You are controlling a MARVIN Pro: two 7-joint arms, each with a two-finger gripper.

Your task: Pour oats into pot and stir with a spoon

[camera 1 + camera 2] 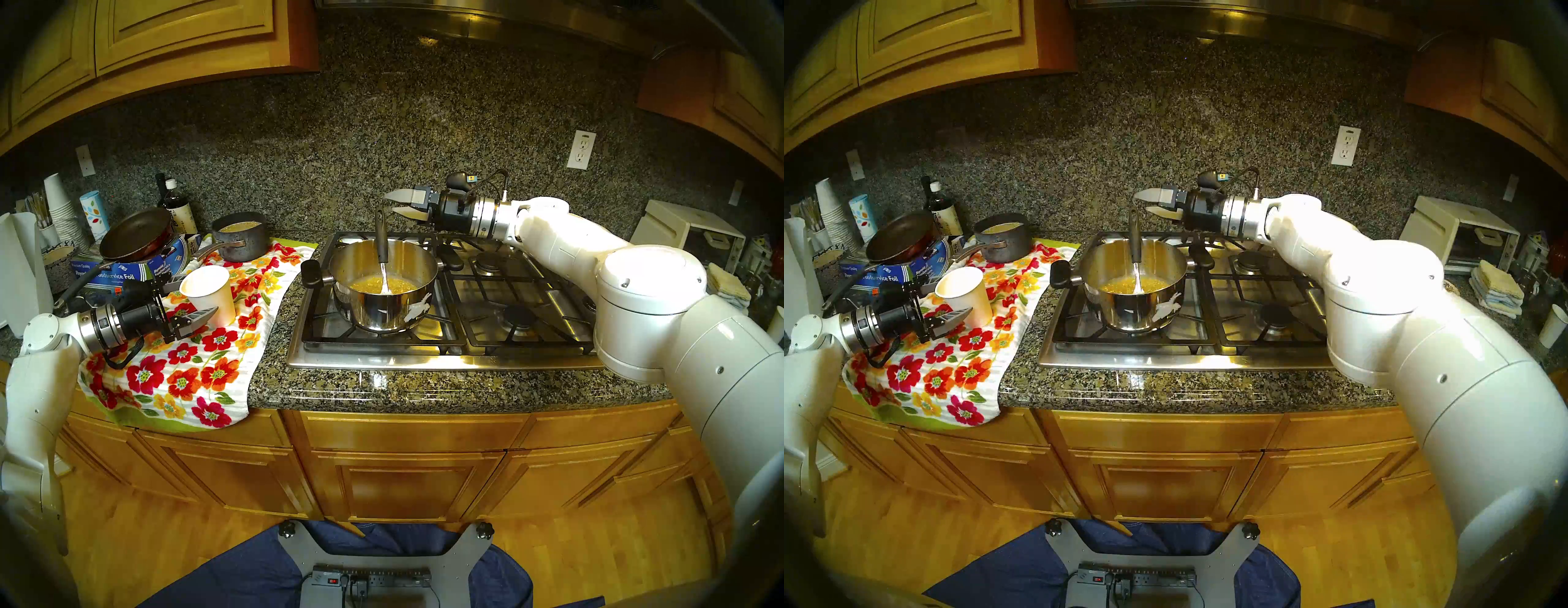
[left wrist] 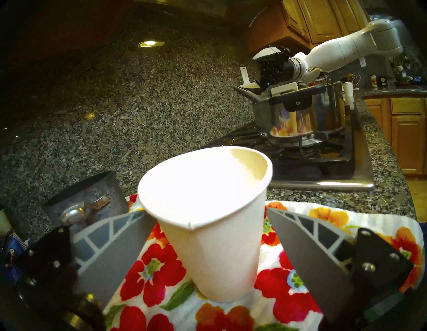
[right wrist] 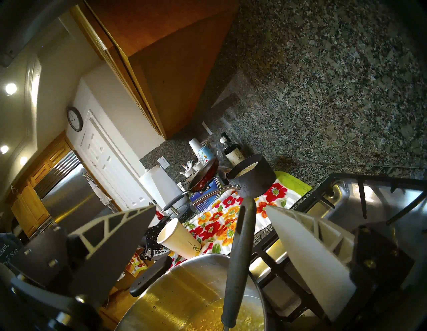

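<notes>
White paper cup (image 1: 208, 294) on a towel (image 1: 186, 361) of red and orange flowers — shiny steel pot (image 1: 384, 288), golden oats (image 1: 373, 284), speckled granite counter (image 1: 382, 388).

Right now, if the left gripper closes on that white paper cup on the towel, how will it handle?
The paper cup looks empty, so probably very light and easy to knock over. Its thin wall would likely crumple under a hard squeeze. It stands on the soft floral towel between the open left gripper fingers, so footing may be wobbly.

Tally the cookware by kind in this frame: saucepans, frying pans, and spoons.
Saucepans: 2, the steel pot on the stove and the dark grey saucepan on the floral towel
Frying pans: 1, the frying pan
Spoons: 1, the spoon in the pot
Total: 4
</notes>
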